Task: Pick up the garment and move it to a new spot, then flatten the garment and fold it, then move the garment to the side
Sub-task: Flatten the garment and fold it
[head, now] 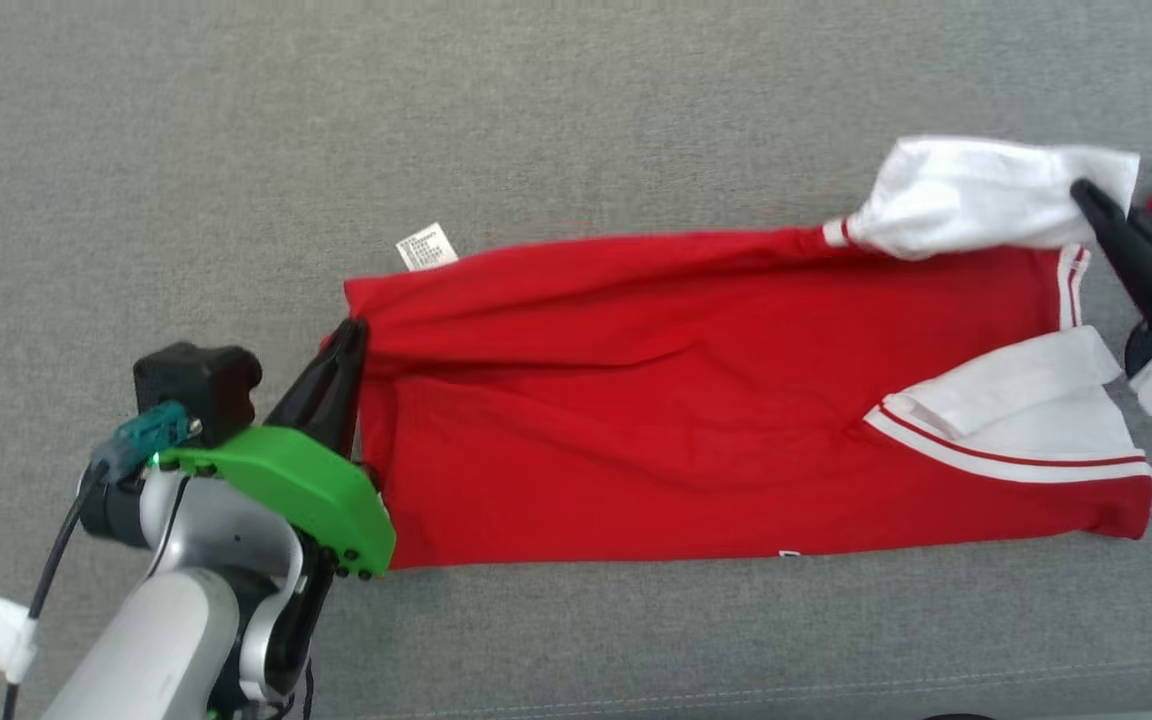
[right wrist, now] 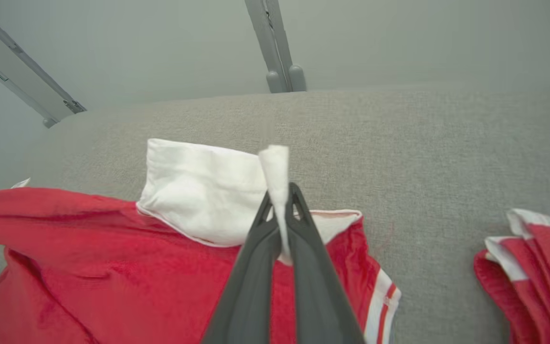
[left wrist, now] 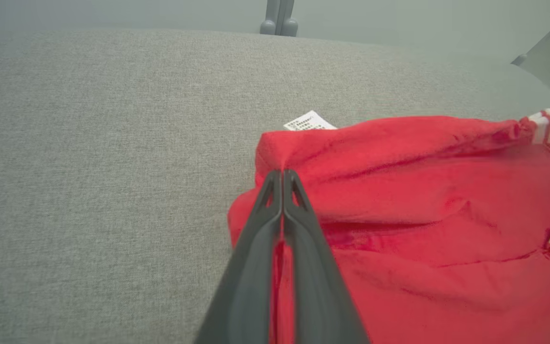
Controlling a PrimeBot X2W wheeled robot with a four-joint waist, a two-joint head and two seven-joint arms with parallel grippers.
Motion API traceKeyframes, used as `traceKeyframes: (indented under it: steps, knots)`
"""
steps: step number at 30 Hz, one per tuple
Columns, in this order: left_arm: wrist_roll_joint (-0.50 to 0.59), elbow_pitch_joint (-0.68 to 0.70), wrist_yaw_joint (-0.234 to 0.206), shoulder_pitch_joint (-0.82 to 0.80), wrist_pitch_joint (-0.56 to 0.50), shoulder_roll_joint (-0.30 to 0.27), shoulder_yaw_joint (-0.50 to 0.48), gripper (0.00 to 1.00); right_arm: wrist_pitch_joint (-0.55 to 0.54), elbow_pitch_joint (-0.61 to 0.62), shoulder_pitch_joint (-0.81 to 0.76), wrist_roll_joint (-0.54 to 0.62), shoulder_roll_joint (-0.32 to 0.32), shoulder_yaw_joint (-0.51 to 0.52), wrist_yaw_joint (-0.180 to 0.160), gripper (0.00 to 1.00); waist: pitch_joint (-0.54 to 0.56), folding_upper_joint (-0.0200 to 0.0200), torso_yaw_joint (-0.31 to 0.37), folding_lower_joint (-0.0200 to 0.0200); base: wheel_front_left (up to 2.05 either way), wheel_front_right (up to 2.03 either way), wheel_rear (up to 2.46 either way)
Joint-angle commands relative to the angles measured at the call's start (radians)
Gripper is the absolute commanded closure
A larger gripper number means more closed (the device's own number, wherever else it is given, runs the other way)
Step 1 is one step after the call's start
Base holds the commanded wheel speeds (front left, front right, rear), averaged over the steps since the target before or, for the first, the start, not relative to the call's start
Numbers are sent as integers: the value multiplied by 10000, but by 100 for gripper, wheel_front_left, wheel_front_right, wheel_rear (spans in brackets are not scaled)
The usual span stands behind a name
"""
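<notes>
A red jersey shirt with white sleeves (head: 686, 400) lies stretched along the grey woven surface (head: 536, 120), left gripper (left wrist: 283, 177) pinched on its hem, right gripper (right wrist: 282, 198) clamped on 1 white sleeve (right wrist: 198, 191); pulling both ends evenly apart, low and level, should smooth the wrinkles

Red garment (head: 696, 400) with white sleeves lies stretched out lengthwise, slightly wrinkled.

red garment (head: 686, 400) — white sleeves (head: 976, 195), red-striped; grey surface (head: 536, 120)
</notes>
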State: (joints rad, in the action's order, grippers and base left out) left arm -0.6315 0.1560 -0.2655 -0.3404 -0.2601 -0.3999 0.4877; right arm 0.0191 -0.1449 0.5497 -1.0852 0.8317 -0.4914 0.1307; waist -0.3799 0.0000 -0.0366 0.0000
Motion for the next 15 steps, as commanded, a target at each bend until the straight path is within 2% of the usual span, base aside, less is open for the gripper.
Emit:
traceKeyframes:
  steps: [1, 8, 15]
  knots:
    - [-204, 100, -58, 428, 111, -89, -79, 100, 171, 240, -654, -85, 3, 166, 0, 100, 520, 0, 546, 0, 0, 0, 0]
    - [-589, -495, 118, 1460, 1047, 94, -305, 100, 793, 631, -3151, -208, -933, 937, -2, 100, 612, 0, 778, 0, 0, 0, 0]
    - [-956, -1170, 366, 1875, 1891, 351, -581, 100, 800, 445, -3831, 468, -1728, 1133, -2, 100, 671, 0, 971, 0, 0, 0, 0]
